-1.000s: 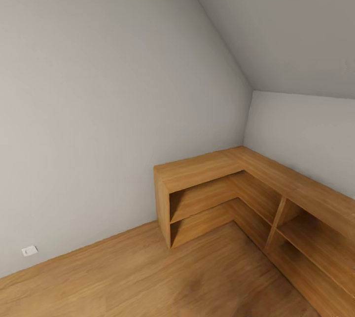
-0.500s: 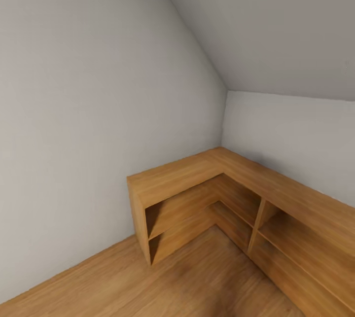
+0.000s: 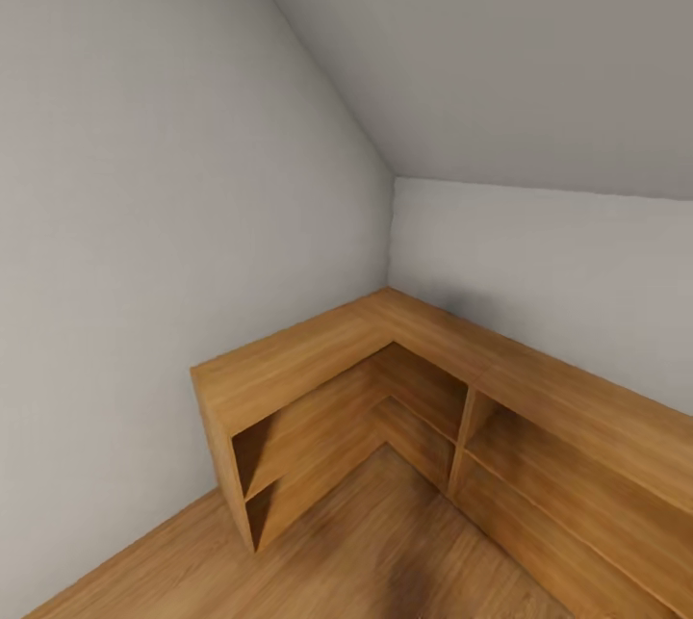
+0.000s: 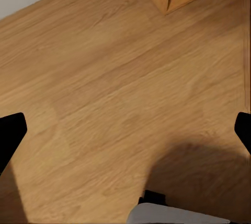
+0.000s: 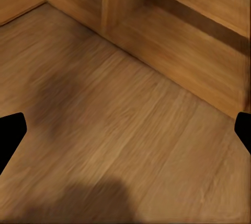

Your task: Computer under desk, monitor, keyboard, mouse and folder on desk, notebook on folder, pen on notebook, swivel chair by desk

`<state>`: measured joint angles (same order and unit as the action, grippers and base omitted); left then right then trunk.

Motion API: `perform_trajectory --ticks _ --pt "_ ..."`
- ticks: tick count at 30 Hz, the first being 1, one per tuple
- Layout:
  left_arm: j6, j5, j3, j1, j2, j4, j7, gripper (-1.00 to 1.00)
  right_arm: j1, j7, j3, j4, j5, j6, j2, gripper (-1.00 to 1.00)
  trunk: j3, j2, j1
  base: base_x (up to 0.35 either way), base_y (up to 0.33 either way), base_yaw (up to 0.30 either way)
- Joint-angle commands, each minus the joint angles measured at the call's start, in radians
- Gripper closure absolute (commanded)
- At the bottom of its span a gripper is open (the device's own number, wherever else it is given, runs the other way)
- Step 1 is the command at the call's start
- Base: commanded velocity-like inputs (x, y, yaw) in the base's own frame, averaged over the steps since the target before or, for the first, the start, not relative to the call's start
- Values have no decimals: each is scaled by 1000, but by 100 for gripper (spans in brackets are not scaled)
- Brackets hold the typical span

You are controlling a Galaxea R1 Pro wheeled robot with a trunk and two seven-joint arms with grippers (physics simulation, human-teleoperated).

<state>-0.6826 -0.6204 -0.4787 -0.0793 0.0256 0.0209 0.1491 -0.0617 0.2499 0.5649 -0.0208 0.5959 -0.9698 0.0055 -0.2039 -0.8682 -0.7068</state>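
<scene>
While the head view faces a room corner, a low L-shaped light-wood shelf unit (image 3: 404, 378) sits at lower right against the grey walls (image 3: 125, 215), on a wood-plank floor (image 3: 385, 552). None of the workspace items can be placed. Both the left gripper (image 4: 125, 130) and right gripper (image 5: 125, 130) hang over bare planks, black fingertips (image 4: 10, 132) spread wide at the frame edges, nothing between them.

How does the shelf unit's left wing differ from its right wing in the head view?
The left wing is short and ends in a closed side panel against the left wall; the right wing runs long along the back wall and out of frame. The left wing shows one open bay; the right wing has an upright divider. Both are the same low wood with two shelf levels.
</scene>
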Motion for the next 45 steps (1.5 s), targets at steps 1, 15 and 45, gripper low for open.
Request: perform_trajectory --ticks 1,15,45 --pt "-9 -1 -9 1 -1 1 9 -100 4 5 9 -2 2 -12 1 -100 -1 -1 0 11 0 -300" --pt "-28 -1 -8 3 -19 1 10 -100 22 3 10 -2 0 -69 -2 -100 -1 -1 0 1 0 -297" --pt "49 -3 -6 3 -20 2 9 -100 23 -8 16 0 -3 41 14 -100 -1 -1 0 0 0 -262"
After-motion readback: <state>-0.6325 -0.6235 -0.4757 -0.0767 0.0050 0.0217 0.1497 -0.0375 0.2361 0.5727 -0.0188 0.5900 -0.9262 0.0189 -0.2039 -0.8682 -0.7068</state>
